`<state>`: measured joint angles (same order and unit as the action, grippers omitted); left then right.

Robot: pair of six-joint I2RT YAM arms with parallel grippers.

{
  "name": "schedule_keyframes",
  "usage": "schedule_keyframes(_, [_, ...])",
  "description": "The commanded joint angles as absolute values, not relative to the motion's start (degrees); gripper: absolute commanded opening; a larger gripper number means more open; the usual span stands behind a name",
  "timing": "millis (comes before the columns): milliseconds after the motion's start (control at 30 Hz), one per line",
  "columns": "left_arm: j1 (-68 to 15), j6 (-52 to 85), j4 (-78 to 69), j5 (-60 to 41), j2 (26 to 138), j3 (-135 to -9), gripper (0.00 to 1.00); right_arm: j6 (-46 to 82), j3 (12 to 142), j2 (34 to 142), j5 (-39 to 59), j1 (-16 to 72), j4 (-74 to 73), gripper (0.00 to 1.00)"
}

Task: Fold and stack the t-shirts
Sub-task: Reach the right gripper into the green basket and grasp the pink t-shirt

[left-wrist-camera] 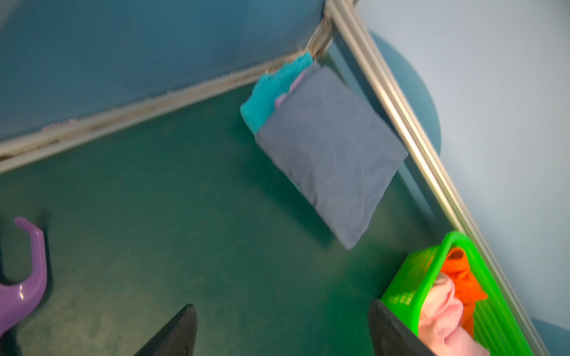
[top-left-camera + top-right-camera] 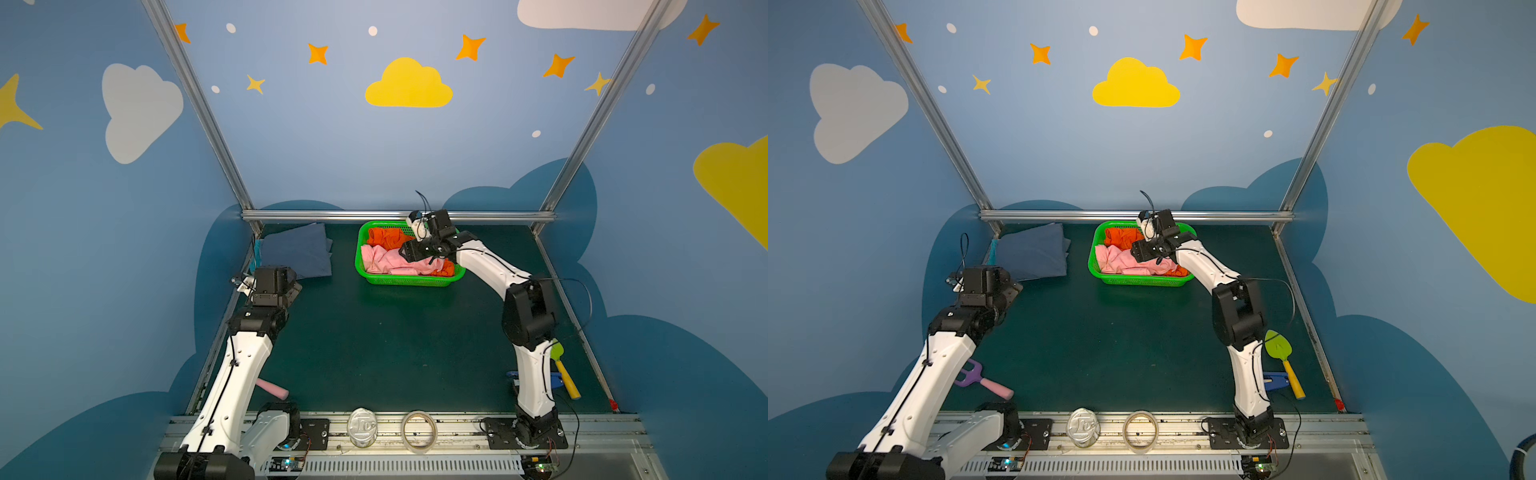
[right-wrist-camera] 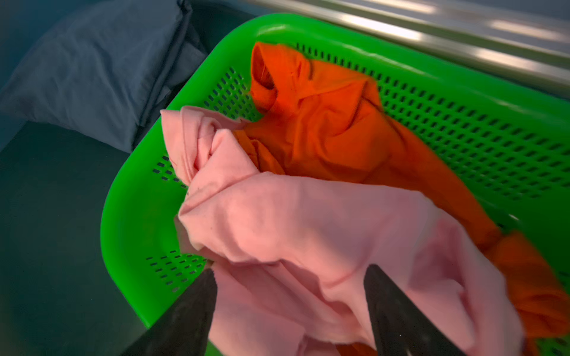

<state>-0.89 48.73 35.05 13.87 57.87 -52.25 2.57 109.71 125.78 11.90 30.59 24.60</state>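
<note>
A crumpled pink t-shirt lies in the basket's near part, over an orange t-shirt. At the back left a slate blue t-shirt lies folded on a teal t-shirt whose edge sticks out. My right gripper is above the pink cloth in the basket, open, with nothing between its spread fingers. My left gripper hangs open over bare mat, near the folded blue t-shirt, with nothing in it.
The green mesh basket stands at the back middle against the aluminium rail. A purple toy fork with pink handle lies front left. A green spatula lies front right. A tin can and tape ring sit on the front rail.
</note>
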Motion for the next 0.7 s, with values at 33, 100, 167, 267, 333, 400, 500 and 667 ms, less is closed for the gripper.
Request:
schedule_keyframes(33, [-1.37, 48.39, 39.37, 9.77, 56.08, -52.52, 0.84, 2.33, 117.56, 131.79, 14.00, 32.46, 31.63, 0.75])
schedule_keyframes(100, [-1.62, 48.66, 39.37, 9.67, 55.17, -52.14, 0.84, 3.16, 118.69, 133.93, 13.69, 32.95, 31.15, 0.74])
schedule_keyframes(167, [-1.77, 48.54, 39.59, 9.67, 54.79, -52.33, 0.84, 4.10, 119.07, 135.20, 12.74, 33.26, 29.94, 0.71])
schedule_keyframes(267, [-2.05, 48.36, 39.73, 8.79, 55.59, -53.34, 0.84, 4.34, 121.30, 136.16, 12.62, 33.31, 30.02, 0.32])
schedule_keyframes(333, [-2.67, 48.09, 39.65, 7.81, 56.39, -54.25, 0.71, 4.05, 123.47, 135.23, 11.38, 33.40, 31.07, 0.00])
schedule_keyframes(400, [-3.64, 47.69, 39.40, 6.92, 57.13, -55.21, 0.59, 4.08, 123.78, 132.00, 10.39, 33.49, 30.11, 0.00])
schedule_keyframes(500, [-5.50, 47.44, 38.61, 6.50, 57.79, -55.93, 0.47, 4.17, 122.89, 124.75, 9.42, 34.04, 27.62, 0.00])
schedule_keyframes(667, [-9.04, 48.62, 38.28, 7.42, 58.88, -57.01, 0.46, 0.97, 122.39, 112.07, 7.15, 37.53, 28.14, 0.00])
